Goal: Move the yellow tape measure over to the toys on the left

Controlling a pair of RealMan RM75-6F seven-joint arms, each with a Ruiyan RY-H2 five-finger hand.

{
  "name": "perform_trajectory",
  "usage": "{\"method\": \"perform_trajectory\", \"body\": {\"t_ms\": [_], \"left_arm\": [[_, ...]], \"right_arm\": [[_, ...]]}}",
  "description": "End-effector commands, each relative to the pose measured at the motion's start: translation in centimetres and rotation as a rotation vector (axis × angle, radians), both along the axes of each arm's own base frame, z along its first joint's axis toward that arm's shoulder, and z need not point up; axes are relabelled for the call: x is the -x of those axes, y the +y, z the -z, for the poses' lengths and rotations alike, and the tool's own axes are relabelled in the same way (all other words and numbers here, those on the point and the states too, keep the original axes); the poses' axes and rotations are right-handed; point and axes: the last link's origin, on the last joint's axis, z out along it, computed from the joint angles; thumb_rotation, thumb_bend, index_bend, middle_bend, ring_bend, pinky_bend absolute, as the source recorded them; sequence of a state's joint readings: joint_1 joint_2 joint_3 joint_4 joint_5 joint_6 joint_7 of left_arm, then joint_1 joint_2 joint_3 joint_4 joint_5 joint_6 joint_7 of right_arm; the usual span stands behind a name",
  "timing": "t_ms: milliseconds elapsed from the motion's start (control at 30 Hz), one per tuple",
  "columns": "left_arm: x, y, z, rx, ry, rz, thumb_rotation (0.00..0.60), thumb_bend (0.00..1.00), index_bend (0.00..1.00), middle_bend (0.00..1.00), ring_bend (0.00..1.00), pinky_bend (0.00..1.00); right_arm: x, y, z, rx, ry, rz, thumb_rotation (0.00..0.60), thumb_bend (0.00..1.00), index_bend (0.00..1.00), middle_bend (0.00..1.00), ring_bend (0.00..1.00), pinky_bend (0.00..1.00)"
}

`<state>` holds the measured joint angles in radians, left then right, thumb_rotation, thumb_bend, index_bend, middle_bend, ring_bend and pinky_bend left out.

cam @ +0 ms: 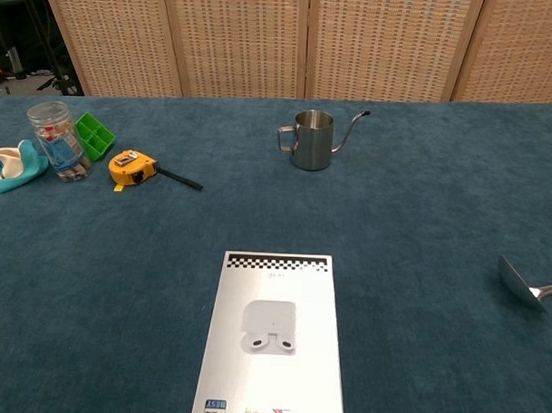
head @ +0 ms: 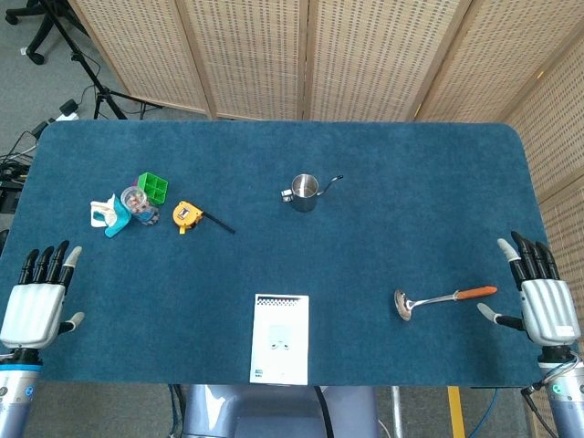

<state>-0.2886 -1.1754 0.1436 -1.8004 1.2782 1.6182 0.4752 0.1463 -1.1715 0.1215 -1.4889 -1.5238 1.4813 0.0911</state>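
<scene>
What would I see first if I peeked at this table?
Probably the bright yellow tape measure on the blue table, beside the clear jar, green tray and teal toy at the left. Then the shiny steel pitcher mid-table, and the white box at the near edge.
</scene>
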Motion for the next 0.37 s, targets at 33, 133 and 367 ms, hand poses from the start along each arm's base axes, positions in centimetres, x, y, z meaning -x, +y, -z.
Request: {"method": "perform_trajectory", "body": {"t_ms": [33, 133, 367], "left_arm": [[0.7, -0.8, -0.3, -0.038, -0.041, -0.010, 0.600, 0.01, 0.00, 0.00, 0.00, 0.00], [1.4, -1.2, -0.5, -0.047, -0.055, -0.023, 0.600, 0.01, 0.00, 0.00, 0.00, 0.00], [1.7, -1.2, -1.1, -0.081, -0.061, -0.017, 0.600, 0.01, 0.00, 0.00, 0.00, 0.00]], "right_arm": [[-0.2, 0.0, 0.5, -0.001, 0.021, 0.000, 0.600, 0.00, 0.00, 0.00, 0.00, 0.00], [-0.3, 0.1, 0.9, -0.013, 0.025, 0.003, 0.600, 0.00, 0.00, 0.00, 0.00, 0.00], [-0.6, -0.2, 1.6, -0.040, 0.024, 0.011, 0.600, 0.00, 0.00, 0.00, 0.00, 0.00]]}}
